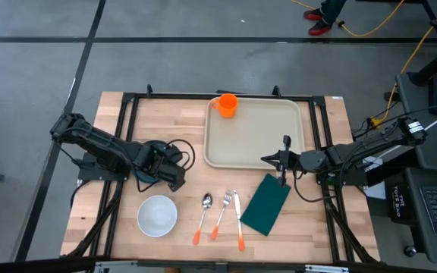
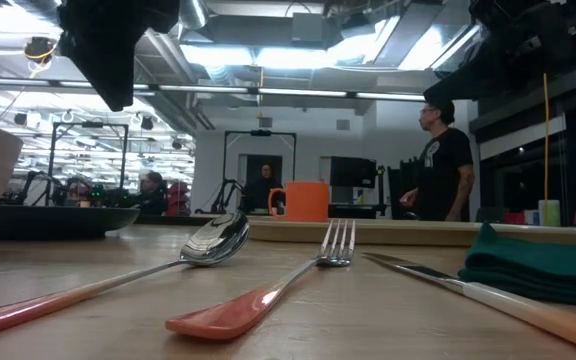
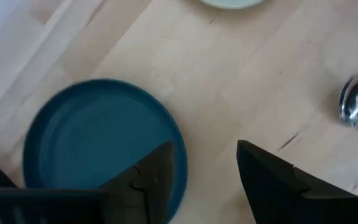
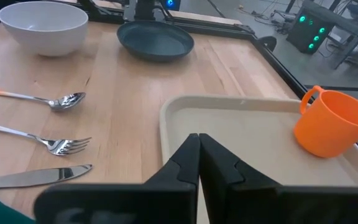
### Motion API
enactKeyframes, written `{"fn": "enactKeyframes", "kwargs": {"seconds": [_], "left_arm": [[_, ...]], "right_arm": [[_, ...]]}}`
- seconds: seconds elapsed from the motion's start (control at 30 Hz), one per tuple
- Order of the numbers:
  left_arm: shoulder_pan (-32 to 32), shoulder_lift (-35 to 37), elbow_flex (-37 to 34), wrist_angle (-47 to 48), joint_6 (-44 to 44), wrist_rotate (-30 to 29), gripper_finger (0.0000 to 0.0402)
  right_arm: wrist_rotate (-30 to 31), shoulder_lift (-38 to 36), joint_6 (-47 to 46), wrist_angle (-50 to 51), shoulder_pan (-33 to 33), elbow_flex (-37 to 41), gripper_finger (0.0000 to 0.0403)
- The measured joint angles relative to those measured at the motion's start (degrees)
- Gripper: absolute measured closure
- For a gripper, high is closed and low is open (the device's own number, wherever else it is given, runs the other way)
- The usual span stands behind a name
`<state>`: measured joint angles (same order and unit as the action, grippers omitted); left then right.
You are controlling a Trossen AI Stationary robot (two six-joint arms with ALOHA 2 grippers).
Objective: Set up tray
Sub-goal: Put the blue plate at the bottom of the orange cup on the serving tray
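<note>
Currently my left jaws [image 3: 204, 168] stand open above the dark teal plate [image 3: 98, 140], near the desk's left edge, holding nothing; the plate lies flat on the desk [image 1: 165, 125]. Just toward the front edge from it sits the white bowl [image 1: 157, 214]. Next come the spoon [image 1: 203, 216], fork [image 1: 221, 212] and knife [image 1: 237, 220], lying side by side near the front edge, orange handles toward the front. The green napkin [image 1: 266, 204] lies folded just right of the knife.

The tray [image 1: 256, 140] sits toward the back edge, right of centre, with the orange cup [image 1: 227, 105] in its back-left corner. My right jaws [image 4: 197, 158] are closed on nothing, poised at the tray's front-right rim.

Handling judgement: the tray appears to be rigid moulded plastic, light, and smooth enough to slip. Its raised rim is the only practical grip; pinch it across the lip, mid-side, to limit tilt. A one-sided lift would likely tip the cup, so sliding is safer than lifting.
</note>
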<state>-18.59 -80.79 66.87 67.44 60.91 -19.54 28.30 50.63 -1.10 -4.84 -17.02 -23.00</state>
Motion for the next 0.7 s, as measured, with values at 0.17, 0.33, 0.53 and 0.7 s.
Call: {"fn": "enactKeyframes", "kwargs": {"seconds": [0.17,0.33,0.53,0.7], "left_arm": [[-0.1,-1.49,0.0,0.09,3.36,0.24,0.0241],[-0.13,-6.31,0.0,0.18,1.42,1.25,0.024],[0.66,-12.59,-0.01,0.25,1.19,4.31,0.0235],[1.83,-16.79,-0.02,0.35,1.31,5.96,0.0235]], "right_arm": [[0.0,0.0,-0.11,0.0,0.02,0.0,0.0391],[0.0,0.0,-0.24,0.0,0.01,0.0,0.0391],[-0.01,0.0,-0.28,0.0,0.01,0.0,0.0391],[-0.02,0.0,-0.35,-0.02,0.0,0.0,0.0391]]}}
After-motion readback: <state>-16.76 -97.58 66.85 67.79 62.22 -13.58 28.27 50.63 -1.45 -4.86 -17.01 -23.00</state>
